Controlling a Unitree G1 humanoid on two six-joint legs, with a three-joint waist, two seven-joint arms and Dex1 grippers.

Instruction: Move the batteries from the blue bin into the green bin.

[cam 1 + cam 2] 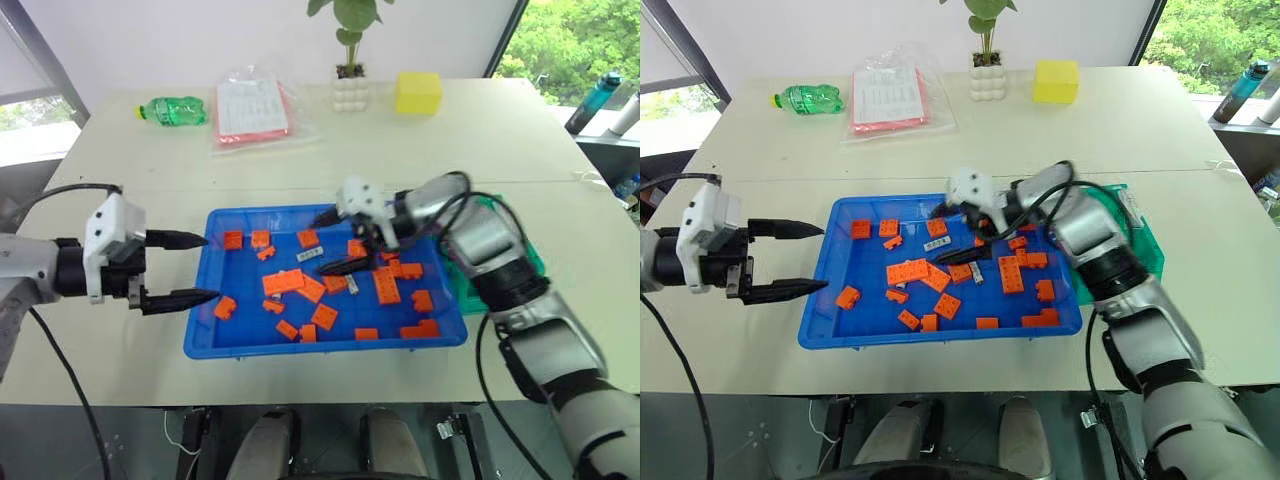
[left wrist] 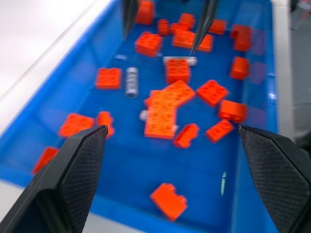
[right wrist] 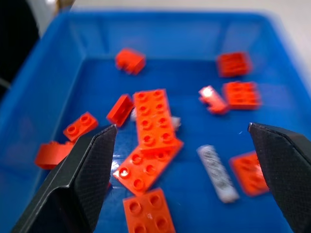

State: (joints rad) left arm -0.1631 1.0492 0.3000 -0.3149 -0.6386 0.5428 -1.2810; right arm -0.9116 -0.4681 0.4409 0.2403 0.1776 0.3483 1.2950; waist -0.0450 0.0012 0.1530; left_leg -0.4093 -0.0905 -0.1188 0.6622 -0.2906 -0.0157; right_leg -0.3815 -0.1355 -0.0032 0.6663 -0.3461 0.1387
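Left eye view, going left to right: left gripper [image 1: 195, 268] parked at the near-left rim of the blue bin [image 1: 215, 345], fingers spread wide, holding nothing. Further right, right gripper [image 1: 338, 241] over the middle of the tray, also spread wide and empty, fingers aimed leftward and down. Batteries inside the blue tray among the orange bricks [image 1: 285, 282]: one battery [image 1: 309, 256] just left of and below the right fingertips, long axis roughly along the tray's length; another [image 1: 353, 284] a little nearer the robot (partly hidden by bricks). Right arm clearly the nearer one, judging by this. Bricks crowding both cylinders, touching or just beside, so a clean pinch across the short axis likely needs care. Green bin [image 1: 532, 262] at far right, beside the tray, mostly behind the right forearm.
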